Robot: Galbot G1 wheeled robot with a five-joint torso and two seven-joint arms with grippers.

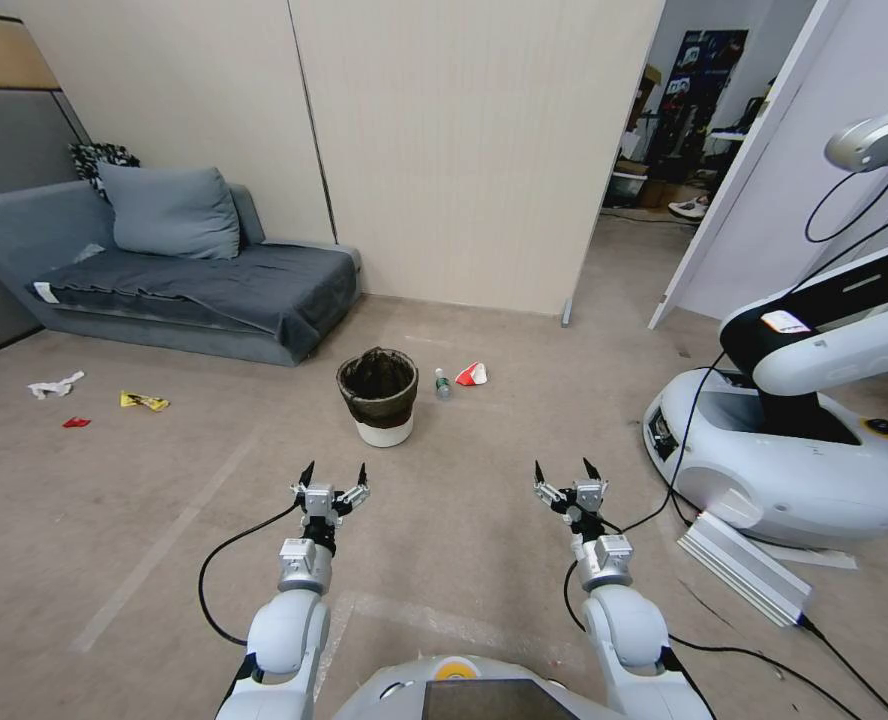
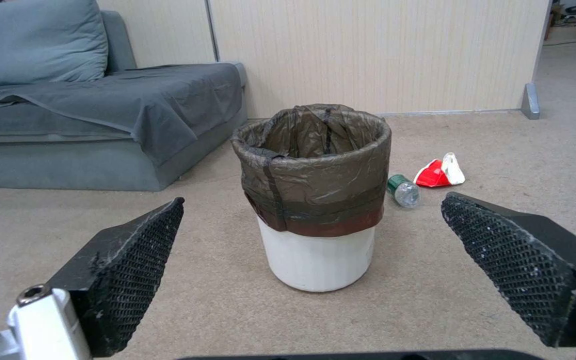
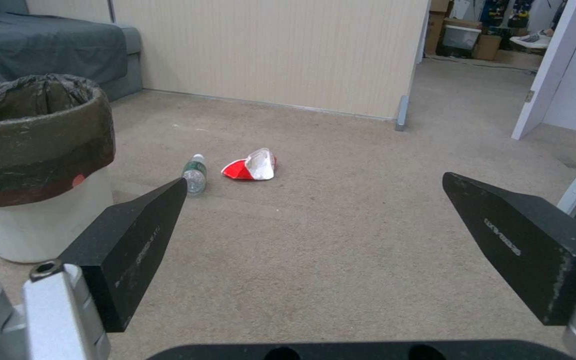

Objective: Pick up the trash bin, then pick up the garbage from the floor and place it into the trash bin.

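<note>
The trash bin [image 1: 378,396] [image 2: 315,195] [image 3: 31,165], a white bucket with a dark liner over its rim, stands upright on the beige carpet floor [image 1: 484,460]. Garbage lies around it: a small plastic bottle [image 1: 442,384] [image 2: 403,190] [image 3: 195,174] and a red-and-white wrapper [image 1: 473,374] [image 2: 440,172] [image 3: 251,166] just to its right, and a white tissue [image 1: 55,384], yellow wrapper [image 1: 144,401] and red scrap [image 1: 76,422] far left. My left gripper [image 1: 334,472] [image 2: 311,250] is open, a short way in front of the bin. My right gripper [image 1: 566,469] [image 3: 315,240] is open, off to the bin's right.
A grey sofa [image 1: 184,275] stands against the wall at back left. Another white robot base [image 1: 774,450] with cables and a metal rail [image 1: 744,565] occupies the right. A doorway [image 1: 664,150] opens at back right. A pale tape line [image 1: 164,540] crosses the carpet.
</note>
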